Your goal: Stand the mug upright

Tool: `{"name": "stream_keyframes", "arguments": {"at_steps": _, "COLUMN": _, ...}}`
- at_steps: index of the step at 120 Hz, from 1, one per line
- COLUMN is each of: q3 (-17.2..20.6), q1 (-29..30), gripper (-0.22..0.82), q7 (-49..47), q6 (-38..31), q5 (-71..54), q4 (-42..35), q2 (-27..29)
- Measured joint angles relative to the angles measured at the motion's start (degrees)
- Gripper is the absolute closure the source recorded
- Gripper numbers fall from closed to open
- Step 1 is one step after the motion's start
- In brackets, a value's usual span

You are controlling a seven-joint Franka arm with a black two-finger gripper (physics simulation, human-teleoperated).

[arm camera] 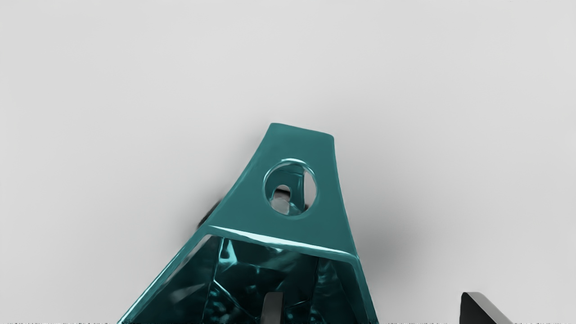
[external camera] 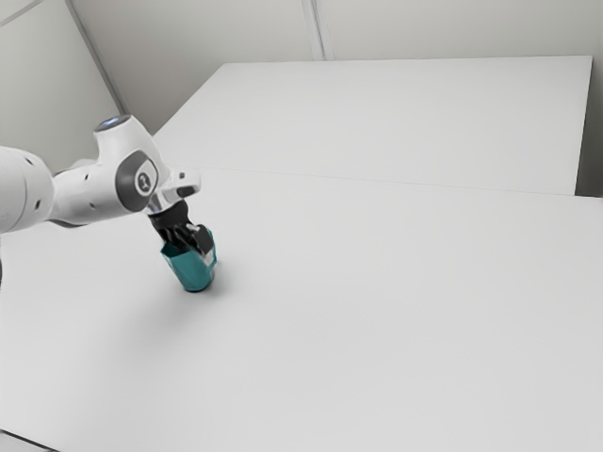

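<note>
— Worktop (external camera: 377, 358) nearest, exterior view. Arm (external camera: 94, 193)?
— Enters from the exterior view's left, hand (external camera: 170, 202) angled downward; tool (external camera: 197, 247) at the mug's mouth.
— Mug (external camera: 193, 272)?
— On the worktop, below the tool, seemingly tilted.
— Wrist view?
— Fingers (arm camera: 272, 310) apart: one within the mouth, the other outside, clear of the wall.

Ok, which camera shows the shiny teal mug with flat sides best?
The wrist view, because it's closest: you can look into the mug and see the round hole in its side. The exterior view shows the mug smaller, with the black two-finger gripper hiding part of its rim.
</note>
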State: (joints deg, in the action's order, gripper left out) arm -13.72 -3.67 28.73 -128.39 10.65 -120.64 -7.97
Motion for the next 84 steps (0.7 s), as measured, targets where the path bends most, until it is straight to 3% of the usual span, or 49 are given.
{"name": "stream_keyframes", "arguments": {"at_steps": 16, "q3": 0.0, "q1": 0.0, "gripper": 0.11, "q7": -0.4, "q6": 4.5, "q5": -0.2, "q4": 4.2, "q2": 2.4}}
{"name": "stream_keyframes", "arguments": {"at_steps": 51, "q3": 0.1, "q1": -0.8, "gripper": 0.03, "q7": -1.3, "q6": 20.6, "q5": -3.0, "q4": 24.3, "q2": 1.8}}
{"name": "stream_keyframes", "arguments": {"at_steps": 61, "q3": 2.4, "q1": -0.5, "gripper": 0.02, "q7": -2.2, "q6": 24.6, "q5": -5.5, "q4": 29.5, "q2": 1.5}}
{"name": "stream_keyframes", "arguments": {"at_steps": 84, "q3": 3.6, "q1": -0.8, "gripper": 0.01, "q7": -3.6, "q6": 29.8, "q5": -7.6, "q4": 32.0, "q2": 1.6}}
